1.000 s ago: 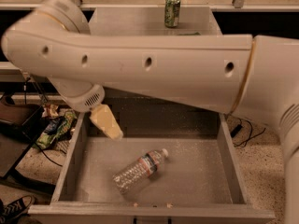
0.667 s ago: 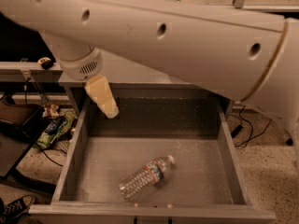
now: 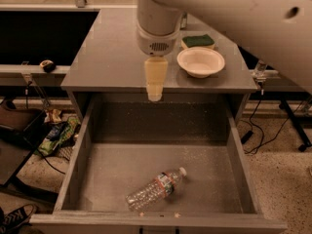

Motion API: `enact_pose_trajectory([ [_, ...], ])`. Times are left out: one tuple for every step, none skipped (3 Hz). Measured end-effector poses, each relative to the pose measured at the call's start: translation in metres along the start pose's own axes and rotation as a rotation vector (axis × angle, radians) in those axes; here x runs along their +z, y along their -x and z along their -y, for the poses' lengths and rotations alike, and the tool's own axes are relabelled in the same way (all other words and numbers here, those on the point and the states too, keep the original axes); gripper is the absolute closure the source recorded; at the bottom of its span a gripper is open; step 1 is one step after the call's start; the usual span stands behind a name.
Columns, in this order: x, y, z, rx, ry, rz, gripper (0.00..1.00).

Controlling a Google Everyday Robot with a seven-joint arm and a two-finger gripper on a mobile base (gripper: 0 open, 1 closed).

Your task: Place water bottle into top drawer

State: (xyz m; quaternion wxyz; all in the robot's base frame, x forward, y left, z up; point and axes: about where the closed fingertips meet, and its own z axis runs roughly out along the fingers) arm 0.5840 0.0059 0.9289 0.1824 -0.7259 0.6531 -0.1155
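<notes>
The water bottle (image 3: pixel 156 188), clear and crinkled with a white cap and a red-and-green label band, lies on its side on the floor of the top drawer (image 3: pixel 73 165), near the front panel, with its cap pointing right and back. The drawer is pulled fully open. My gripper (image 3: pixel 154 94) hangs from the cream wrist above the cabinet's front edge, over the back of the drawer. It is well above the bottle, apart from it, and holds nothing. My big white arm crosses the top right of the view.
A white bowl (image 3: pixel 201 61) and a green-and-yellow sponge (image 3: pixel 198 41) sit on the grey cabinet top (image 3: pixel 109 50) to the right of my wrist. Snack bags (image 3: pixel 57 136) and cables lie on the floor at left; a shoe (image 3: pixel 13 217) is at bottom left. More cables are at right.
My gripper has risen out of the drawer's back left corner and now hangs over the cabinet's front edge. The bottle still lies in the drawer.
</notes>
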Motion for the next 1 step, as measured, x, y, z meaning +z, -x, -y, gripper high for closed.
enact_pose_trajectory([
  [-0.0169, -0.0599, -0.0084, 0.204, -0.077, 0.021, 0.00],
])
